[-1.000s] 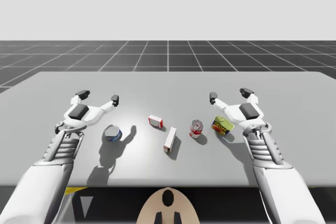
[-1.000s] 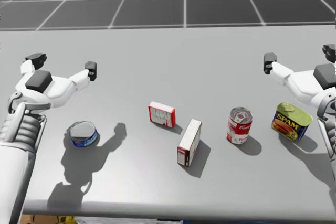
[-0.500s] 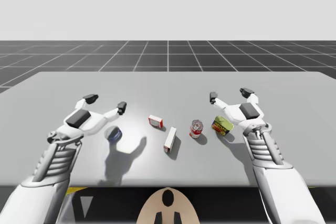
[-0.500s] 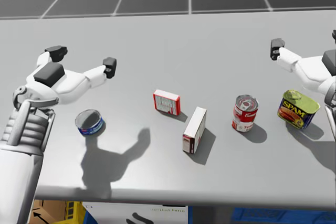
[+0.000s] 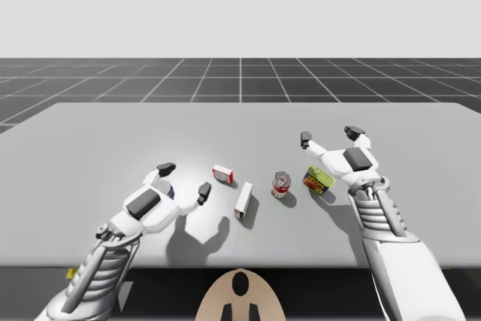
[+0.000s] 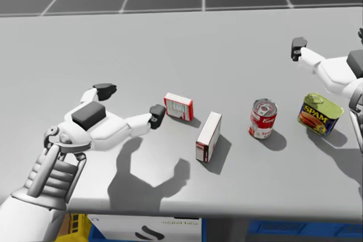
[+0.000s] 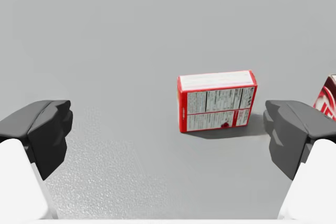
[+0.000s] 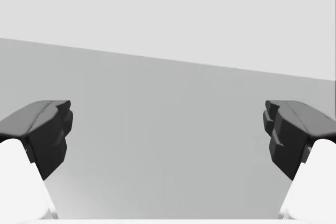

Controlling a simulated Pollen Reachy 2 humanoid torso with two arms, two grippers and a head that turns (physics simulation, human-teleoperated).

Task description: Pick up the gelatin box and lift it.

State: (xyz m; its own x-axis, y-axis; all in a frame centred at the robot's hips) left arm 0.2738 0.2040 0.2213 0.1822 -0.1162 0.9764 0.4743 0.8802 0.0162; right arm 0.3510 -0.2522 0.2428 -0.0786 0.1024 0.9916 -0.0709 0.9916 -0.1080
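The gelatin box [image 5: 222,174] is a small red box lying on the grey table [image 5: 90,148] near its middle, also seen in the head view [image 6: 178,106]. My left gripper [image 5: 185,179] hovers open just left of it, one fingertip [image 6: 157,111] close to the box's left end. In the left wrist view the gelatin box [image 7: 217,100] lies ahead of the open left gripper [image 7: 168,135], toward one finger's side, untouched. My right gripper [image 5: 328,136] stands open and empty at the right, and its wrist view shows the right gripper [image 8: 168,135] over bare table.
A taller white and red box [image 6: 208,136] stands just right of the gelatin box. Further right are a red soup can [image 6: 263,118] and a yellow and blue tin [image 6: 320,114] under my right arm. The table's front edge [image 6: 227,211] is near.
My left arm has swung right and toward the front, passing over the flat blue can, and now sits beside the gelatin box. My head has turned slightly. The right arm is still.
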